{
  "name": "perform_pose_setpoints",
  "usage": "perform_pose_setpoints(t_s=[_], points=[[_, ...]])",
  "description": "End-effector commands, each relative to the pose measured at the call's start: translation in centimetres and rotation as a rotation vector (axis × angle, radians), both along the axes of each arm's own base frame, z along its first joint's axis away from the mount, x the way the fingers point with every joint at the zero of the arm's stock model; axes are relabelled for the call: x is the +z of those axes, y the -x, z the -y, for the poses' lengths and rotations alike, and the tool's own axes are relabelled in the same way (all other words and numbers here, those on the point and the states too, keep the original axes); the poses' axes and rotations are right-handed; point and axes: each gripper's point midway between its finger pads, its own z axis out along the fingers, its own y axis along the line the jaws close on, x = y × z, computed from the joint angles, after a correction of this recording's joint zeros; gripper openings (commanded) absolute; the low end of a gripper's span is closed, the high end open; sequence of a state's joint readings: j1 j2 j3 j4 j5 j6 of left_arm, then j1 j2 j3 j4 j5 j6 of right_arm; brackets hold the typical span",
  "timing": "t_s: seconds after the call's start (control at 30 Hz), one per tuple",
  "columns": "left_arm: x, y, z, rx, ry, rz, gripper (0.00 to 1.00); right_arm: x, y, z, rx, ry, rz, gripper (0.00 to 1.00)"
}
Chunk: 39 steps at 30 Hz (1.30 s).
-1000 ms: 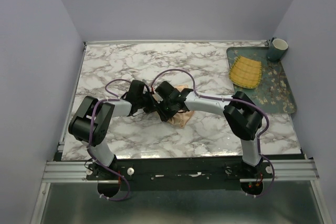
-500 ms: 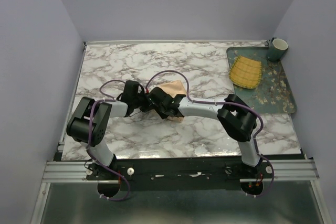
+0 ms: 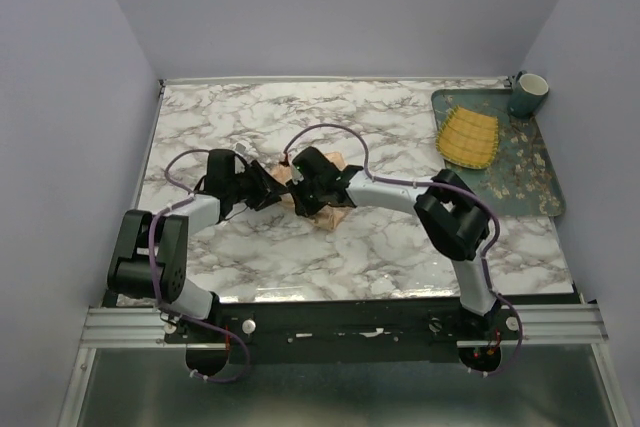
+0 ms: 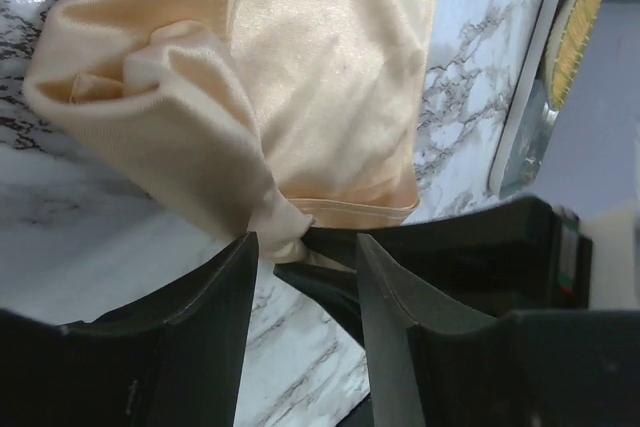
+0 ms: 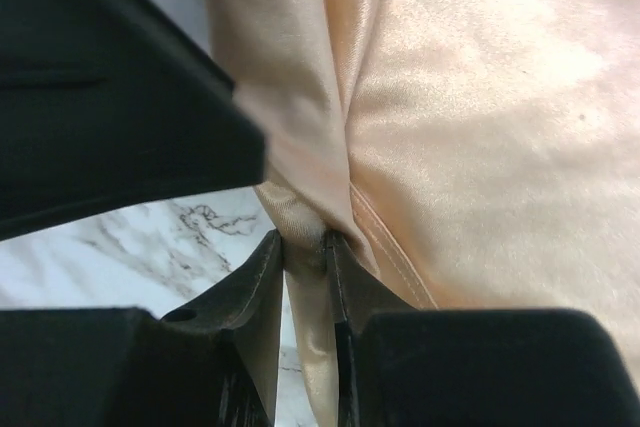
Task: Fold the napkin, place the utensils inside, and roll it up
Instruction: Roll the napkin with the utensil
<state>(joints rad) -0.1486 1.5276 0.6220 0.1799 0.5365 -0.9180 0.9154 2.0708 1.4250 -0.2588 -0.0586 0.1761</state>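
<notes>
Top view, near edge: both arm bases sit at the front rail of the marble table (image 3: 300, 257). Both forearms reach inward and meet near the middle of the tabletop, a little left of centre.

Left gripper (image 4: 305, 242): you have its jaws spread. The left wrist view shows a plain gap between the two fingers. A twisted corner of the napkin (image 4: 330, 77) sits right at the mouth and touches the inner edge of one fingertip, but it is not clamped. The dark tip of the other arm's finger shows in that gap.

Right gripper (image 5: 303, 242): jaws pressed nearly together, pinching a narrow gathered fold of the napkin between the fingertips. The black body of the left gripper fills the upper left of the right wrist view, just beside this pinch.

Napkin: peach-orange and bunched, not flat. It lies on the marble between and just beyond the two grippers, and from above it is mostly hidden under them. Creases run from the pinched corner. You cannot tell from these views how many layers it has.

Far right: a green tray (image 3: 530, 162) lies well apart from the napkin, with a yellow waffle cloth (image 3: 468, 137) on it. A mug (image 3: 528, 94) stands at the tray's far corner.
</notes>
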Motion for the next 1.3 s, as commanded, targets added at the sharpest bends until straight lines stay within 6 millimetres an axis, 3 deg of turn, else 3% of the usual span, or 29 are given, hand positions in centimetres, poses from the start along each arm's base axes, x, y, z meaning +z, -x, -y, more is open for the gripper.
perform_pose_setpoints(t_s=[0.0,0.07,0.1,0.23,0.3,0.4,0.47,0.63,0.87,1.03,1.27], points=[[1.9,1.3,-1.7,-0.020,-0.125,0.028,0.59,-6.0,5.2,3.9,0.022,0.008,-0.499,0.00],[1.8,1.7,-2.5,0.002,-0.175,0.020,0.62,-5.0,5.5,3.3,0.052,-0.083,-0.604,0.00],[2.5,1.8,-2.8,0.011,-0.189,0.041,0.64,-5.6,5.0,3.8,0.034,-0.104,-0.653,0.00],[1.5,2.9,-3.4,0.038,-0.220,-0.014,0.72,-5.5,4.2,3.8,0.026,-0.222,-0.808,0.00],[0.3,3.3,-2.6,0.017,-0.225,-0.041,0.80,-5.0,3.9,4.0,0.033,-0.283,-0.875,0.00],[-0.8,3.0,-1.0,-0.002,-0.183,-0.068,0.81,-4.7,3.6,4.2,0.034,-0.343,-0.954,0.01],[-0.2,2.0,0.7,-0.018,-0.148,-0.041,0.80,-4.3,3.5,4.1,0.041,-0.370,-0.986,0.01],[-1.2,1.2,2.1,-0.012,-0.175,-0.066,0.73,-4.1,3.0,4.2,0.028,-0.390,-1.022,0.02],[-2.8,0.4,1.9,0.026,-0.201,-0.104,0.68,-4.3,2.9,4.4,0.024,-0.354,-1.006,0.02],[-4.4,-0.1,0.5,0.042,-0.314,-0.120,0.64,-4.0,2.5,4.3,0.023,-0.356,-0.992,0.02],[-5.9,-0.6,0.3,0.020,-0.424,-0.127,0.45,-3.0,1.9,4.0,0.029,-0.357,-0.949,0.05]])
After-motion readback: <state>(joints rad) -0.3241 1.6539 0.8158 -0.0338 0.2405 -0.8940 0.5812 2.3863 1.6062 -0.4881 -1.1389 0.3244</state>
